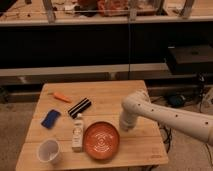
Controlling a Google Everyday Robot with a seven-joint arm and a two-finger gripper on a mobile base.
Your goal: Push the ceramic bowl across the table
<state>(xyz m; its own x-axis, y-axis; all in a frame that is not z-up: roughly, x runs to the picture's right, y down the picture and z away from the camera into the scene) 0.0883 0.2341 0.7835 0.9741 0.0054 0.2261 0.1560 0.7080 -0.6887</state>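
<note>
Pushing well means keeping the closed claw [124, 127] low against the ceramic bowl's [101, 140] right rim. Steer leftward along the worktop [107, 95], avoiding the bottle [77, 133].

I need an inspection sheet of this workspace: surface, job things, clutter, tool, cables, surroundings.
Surface: wooden table, plank top.
Job things: orange bowl near the front edge, upright.
Clutter: white cup front left; white bottle left of the bowl; blue object; black striped bar; orange pen.
Tool: tool shut, low at the bowl's right rim.
Cables: some on the floor at right.
Surroundings: dark shelving behind.
</note>
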